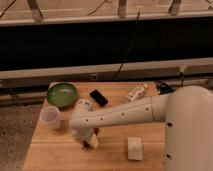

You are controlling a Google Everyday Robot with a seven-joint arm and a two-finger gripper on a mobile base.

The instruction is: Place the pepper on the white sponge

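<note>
low over the table (55, 150), arm bent leftward, fingers (89, 143) pointing down, grip state unclear, white sponge (134, 148) well apart

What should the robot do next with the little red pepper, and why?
Probably close the claw on it first, then carry it right, toward the white sponge. The claw hangs low over the table's left front, the pepper appears to be at it, and the sponge lies apart to the right with nothing on it.

The white arm (120, 114) stretches in from the right and bends down at the wrist. The gripper (90, 142) points downward, low over the counter's (115, 147) front-left part.
</note>
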